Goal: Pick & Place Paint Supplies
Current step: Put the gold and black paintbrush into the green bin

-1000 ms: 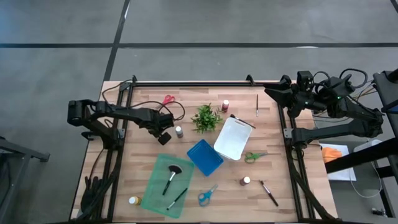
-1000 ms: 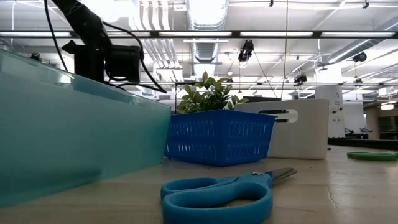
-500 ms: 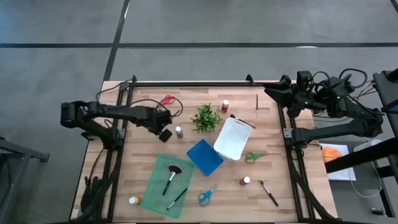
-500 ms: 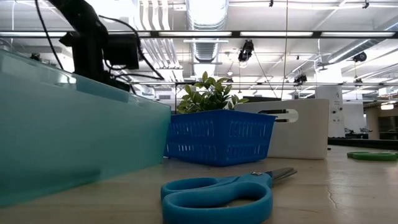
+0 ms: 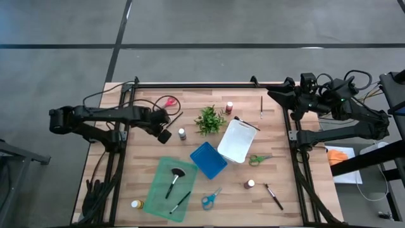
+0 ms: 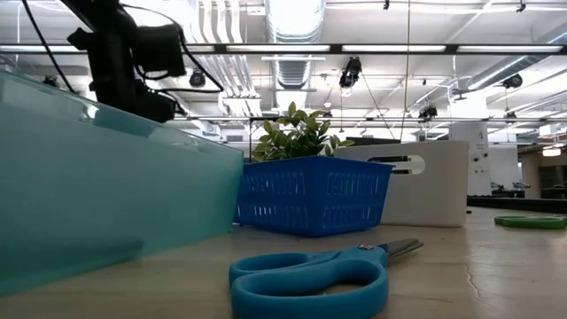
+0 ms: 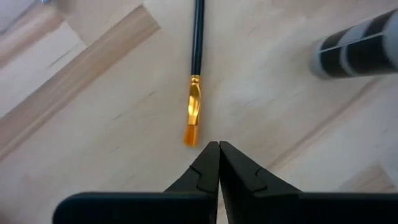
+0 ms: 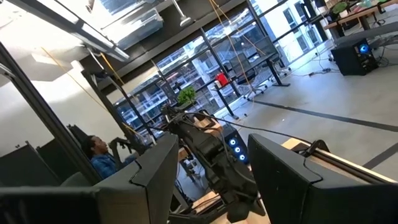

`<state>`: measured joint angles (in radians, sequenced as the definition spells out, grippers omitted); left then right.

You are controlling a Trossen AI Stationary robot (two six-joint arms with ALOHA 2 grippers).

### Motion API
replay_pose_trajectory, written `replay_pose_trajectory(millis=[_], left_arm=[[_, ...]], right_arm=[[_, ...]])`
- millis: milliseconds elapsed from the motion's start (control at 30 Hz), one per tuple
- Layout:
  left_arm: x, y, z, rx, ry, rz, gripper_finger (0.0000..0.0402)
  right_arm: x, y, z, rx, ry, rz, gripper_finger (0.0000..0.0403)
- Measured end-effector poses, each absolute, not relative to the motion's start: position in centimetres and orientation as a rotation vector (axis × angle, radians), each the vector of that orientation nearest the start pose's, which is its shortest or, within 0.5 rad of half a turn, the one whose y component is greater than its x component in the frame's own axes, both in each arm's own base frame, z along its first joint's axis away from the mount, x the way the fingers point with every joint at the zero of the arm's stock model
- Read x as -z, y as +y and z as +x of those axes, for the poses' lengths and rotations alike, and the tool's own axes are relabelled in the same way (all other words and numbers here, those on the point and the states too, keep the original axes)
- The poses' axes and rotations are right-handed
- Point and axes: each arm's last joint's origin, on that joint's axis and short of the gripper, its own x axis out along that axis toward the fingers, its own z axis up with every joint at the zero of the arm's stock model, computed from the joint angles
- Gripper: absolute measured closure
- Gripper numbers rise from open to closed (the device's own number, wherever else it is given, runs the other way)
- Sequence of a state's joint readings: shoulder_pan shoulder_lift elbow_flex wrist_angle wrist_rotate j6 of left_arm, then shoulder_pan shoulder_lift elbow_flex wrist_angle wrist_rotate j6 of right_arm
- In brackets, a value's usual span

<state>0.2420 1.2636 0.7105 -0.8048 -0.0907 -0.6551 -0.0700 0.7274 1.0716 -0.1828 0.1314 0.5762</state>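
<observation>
My left gripper (image 7: 219,154) hangs shut and empty over the table's left part (image 5: 165,134), pointing down. On the wood just beyond its tips lies a thin dark-handled brush with a gold ferrule (image 7: 194,106), and a white-capped paint bottle (image 5: 181,133) stands beside it. Red scissors (image 5: 169,101) lie near the far edge. A broad brush (image 5: 174,179) and a thin brush (image 5: 180,202) lie in the green tray (image 5: 157,193). My right gripper (image 8: 211,180) is held high at the right edge (image 5: 278,96), open and empty.
A leafy plant (image 5: 210,120), a blue basket (image 5: 208,159) and a white bin (image 5: 238,140) stand mid-table. Blue scissors (image 5: 211,198), green scissors (image 5: 258,159), a red bottle (image 5: 229,107), a yellow bottle (image 5: 135,204), another bottle (image 5: 250,184) and two brushes (image 5: 261,106) (image 5: 273,197) lie scattered.
My left gripper has risen a little. My right arm has kept still.
</observation>
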Motion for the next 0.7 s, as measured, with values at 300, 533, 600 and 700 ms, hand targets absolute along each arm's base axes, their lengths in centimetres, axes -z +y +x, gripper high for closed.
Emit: replay_pose_trajectory(millis=[300, 533, 600, 700], left_arm=[[-15.5, 5.4, 20.4, -0.771, 1.358, -0.628, 0.0256], [-13.5, 6.0, 21.3, -0.766, 1.418, -0.583, 0.0247], [-13.0, 6.1, 21.5, -0.754, 1.443, -0.592, 0.0265], [-12.4, 6.2, 21.8, -0.741, 1.474, -0.610, 0.0308]], right_arm=[[-43.0, -1.3, 13.8, 0.157, -0.183, 0.577, 0.0211], [-42.9, -1.4, 14.1, 0.153, -0.177, 0.607, 0.0211], [-42.9, -1.3, 14.1, 0.148, -0.178, 0.618, 0.0211], [-42.9, -1.3, 14.1, 0.136, -0.179, 0.628, 0.0211]])
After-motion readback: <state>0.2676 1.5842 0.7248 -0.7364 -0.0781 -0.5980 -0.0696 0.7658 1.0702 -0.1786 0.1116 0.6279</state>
